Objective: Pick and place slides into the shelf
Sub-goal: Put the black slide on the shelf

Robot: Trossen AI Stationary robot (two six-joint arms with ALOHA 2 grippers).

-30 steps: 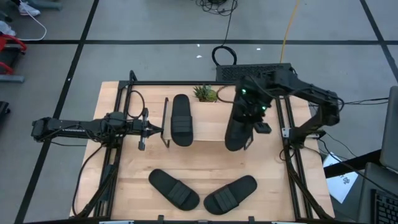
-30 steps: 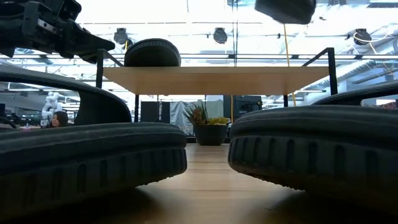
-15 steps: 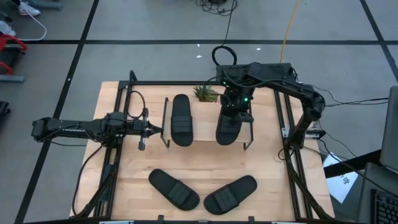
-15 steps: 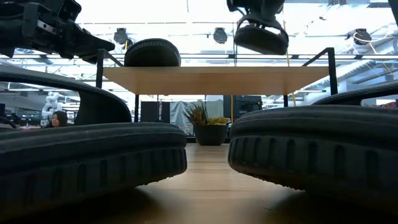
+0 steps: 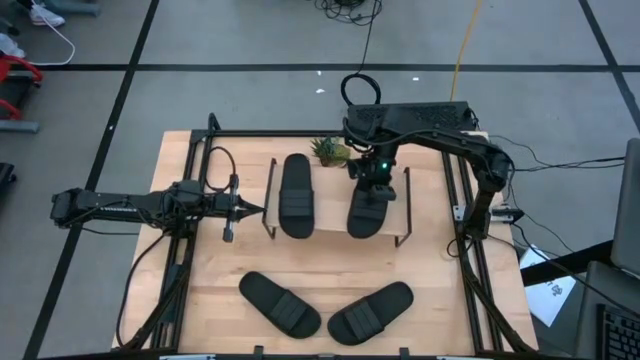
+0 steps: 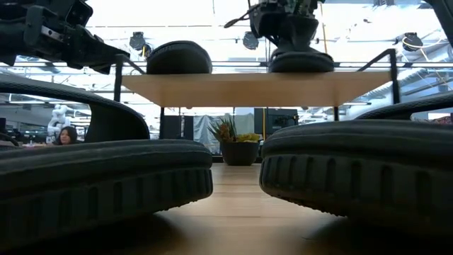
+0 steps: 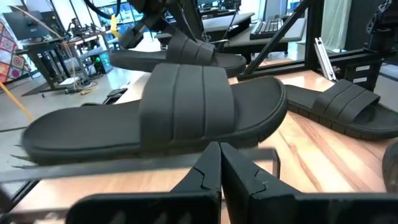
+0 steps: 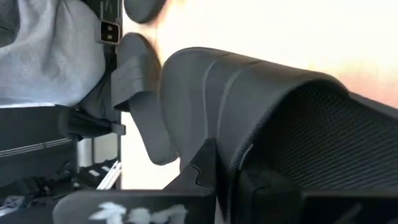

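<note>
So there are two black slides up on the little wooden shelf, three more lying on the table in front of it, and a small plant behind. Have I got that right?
Nearly. Only two slides lie on the table in front, left slide and right slide, not three; the high view shows it. Two slides do sit on the shelf, one free and one under the right end effector, with the small plant behind.

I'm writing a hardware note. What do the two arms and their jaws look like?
Both arms are dark, slim and jointed, with black cables trailing along them. The left gripper tapers to thin black jaws with angular tips. The right gripper shows a small green light on its wrist housing.
</note>
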